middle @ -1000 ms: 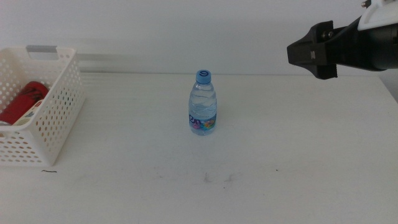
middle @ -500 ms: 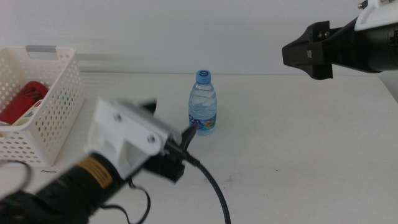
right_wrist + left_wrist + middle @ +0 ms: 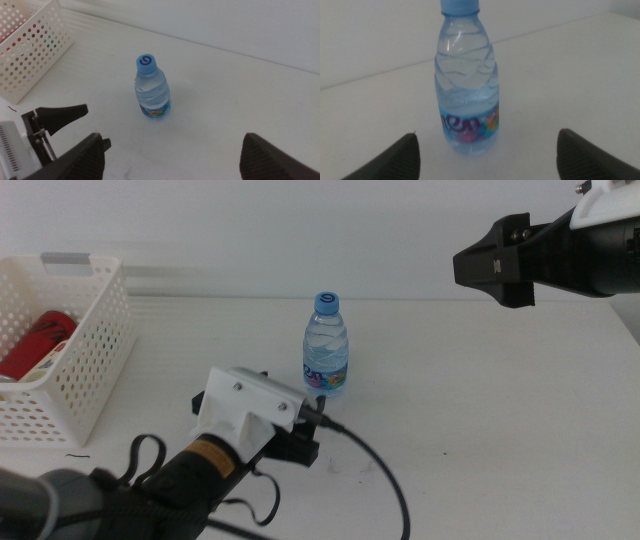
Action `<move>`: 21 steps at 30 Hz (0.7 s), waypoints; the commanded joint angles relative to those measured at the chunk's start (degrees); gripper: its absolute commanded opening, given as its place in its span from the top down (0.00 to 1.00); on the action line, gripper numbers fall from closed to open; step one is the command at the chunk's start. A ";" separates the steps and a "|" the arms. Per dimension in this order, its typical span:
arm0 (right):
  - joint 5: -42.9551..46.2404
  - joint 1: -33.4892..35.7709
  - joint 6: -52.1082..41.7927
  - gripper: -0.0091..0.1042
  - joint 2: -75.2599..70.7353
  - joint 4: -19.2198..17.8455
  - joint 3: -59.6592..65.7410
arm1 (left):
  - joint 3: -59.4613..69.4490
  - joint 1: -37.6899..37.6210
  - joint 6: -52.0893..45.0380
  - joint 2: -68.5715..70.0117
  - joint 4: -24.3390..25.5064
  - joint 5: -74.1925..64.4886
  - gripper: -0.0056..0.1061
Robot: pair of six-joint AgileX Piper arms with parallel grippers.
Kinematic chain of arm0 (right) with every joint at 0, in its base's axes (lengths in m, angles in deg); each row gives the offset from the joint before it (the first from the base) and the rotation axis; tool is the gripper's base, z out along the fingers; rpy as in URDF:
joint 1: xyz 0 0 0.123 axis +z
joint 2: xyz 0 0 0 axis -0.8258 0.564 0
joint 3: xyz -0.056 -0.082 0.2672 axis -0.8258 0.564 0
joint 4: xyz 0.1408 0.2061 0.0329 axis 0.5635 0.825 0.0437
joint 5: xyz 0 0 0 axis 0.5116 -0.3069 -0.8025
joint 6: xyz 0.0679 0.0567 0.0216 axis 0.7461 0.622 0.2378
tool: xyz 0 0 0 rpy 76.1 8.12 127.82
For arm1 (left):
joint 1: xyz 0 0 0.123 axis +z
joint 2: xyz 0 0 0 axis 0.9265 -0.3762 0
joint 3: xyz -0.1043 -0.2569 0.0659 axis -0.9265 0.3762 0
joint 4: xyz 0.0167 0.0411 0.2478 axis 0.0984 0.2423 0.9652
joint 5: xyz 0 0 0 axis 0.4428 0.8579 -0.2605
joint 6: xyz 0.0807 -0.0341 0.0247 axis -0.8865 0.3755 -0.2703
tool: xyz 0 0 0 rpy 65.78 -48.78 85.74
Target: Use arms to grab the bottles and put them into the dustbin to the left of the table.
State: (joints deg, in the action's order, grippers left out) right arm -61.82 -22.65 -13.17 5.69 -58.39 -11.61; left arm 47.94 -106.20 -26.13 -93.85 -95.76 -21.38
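The small clear water bottle [image 3: 326, 346] with a blue cap stands upright in the middle of the table [image 3: 480, 410]. My left gripper [image 3: 305, 402] comes in from the lower left under its white housing. It is open and sits just short of the bottle, near its base. In the left wrist view the bottle [image 3: 468, 85] stands ahead, centred between the two spread jaws. My right gripper [image 3: 495, 265] hangs open and empty, high at the upper right. The right wrist view shows the bottle [image 3: 152, 89] below. The white dustbin [image 3: 95, 350] at the left holds the red can [image 3: 42, 340].
The dustbin also shows in the right wrist view [image 3: 30, 55], and so does a black jaw of the left gripper [image 3: 60, 115]. A black cable [image 3: 380, 470] trails from the left arm over the front of the table. Faint scuff marks lie near the front.
The left arm has come in from the lower left and moved up to the bottle, its housing now lower and closer to it. The right gripper has barely moved.
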 commanded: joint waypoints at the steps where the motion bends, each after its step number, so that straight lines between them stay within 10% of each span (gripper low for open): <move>1: 0.52 -0.03 -0.28 0.11 -0.30 -0.25 0.02 | -2.09 0.04 0.22 -0.94 -0.91 -0.02 0.11; 21: 0.52 -0.03 -0.28 0.11 -0.30 -0.25 0.02 | -22.31 4.77 1.92 -19.81 0.43 -2.30 0.11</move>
State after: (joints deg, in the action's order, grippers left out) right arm -61.82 -22.65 -13.17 5.69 -58.39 -11.61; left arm 26.72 -101.84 -25.50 -112.90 -96.47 -23.72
